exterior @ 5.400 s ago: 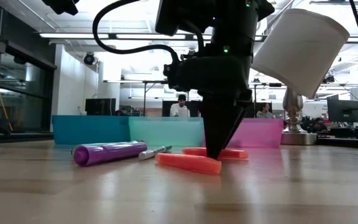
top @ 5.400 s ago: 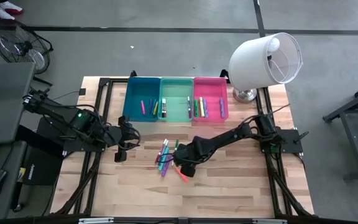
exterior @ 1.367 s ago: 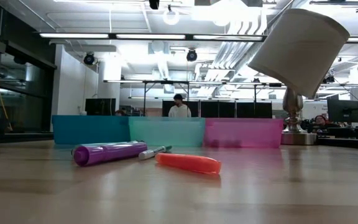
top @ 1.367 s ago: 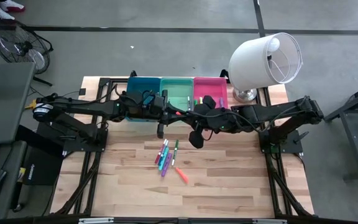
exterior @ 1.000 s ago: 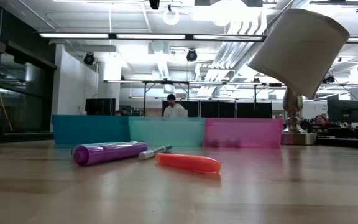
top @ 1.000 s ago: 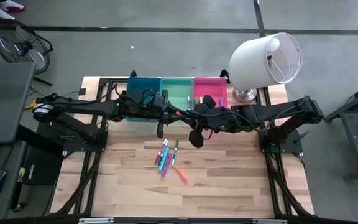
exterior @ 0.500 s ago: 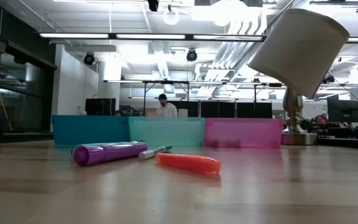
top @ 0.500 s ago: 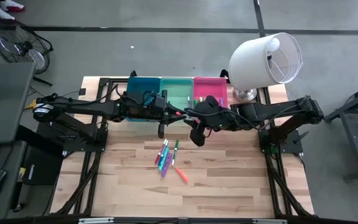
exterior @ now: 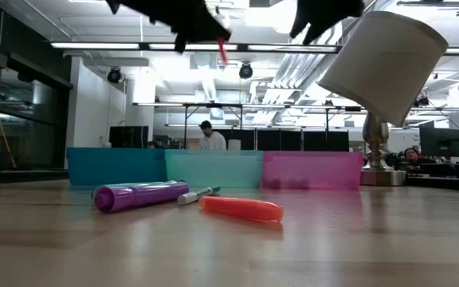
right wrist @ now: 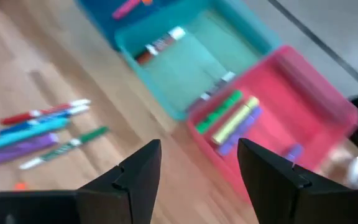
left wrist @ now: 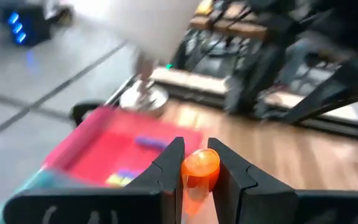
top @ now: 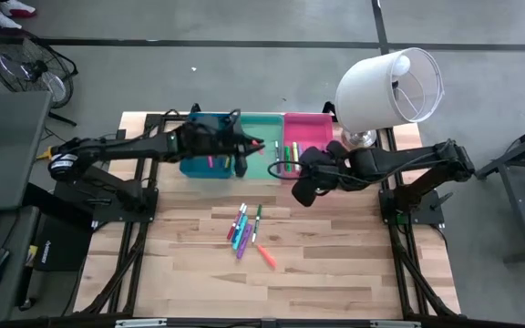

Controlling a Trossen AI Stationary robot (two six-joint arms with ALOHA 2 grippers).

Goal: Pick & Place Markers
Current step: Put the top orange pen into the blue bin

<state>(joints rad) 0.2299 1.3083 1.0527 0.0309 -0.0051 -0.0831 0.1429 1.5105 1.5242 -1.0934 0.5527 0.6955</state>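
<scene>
The left gripper (left wrist: 196,171) is closed on a short orange marker pen (left wrist: 199,168), pinched between its dark fingers above the mint green plastic bin (top: 264,128). The right gripper (right wrist: 197,174) stands half open and empty over the table's front edge of the pink plastic bin (top: 310,121). Loose markers (top: 242,228) lie on the wooden table (top: 335,264), well apart from both.
</scene>
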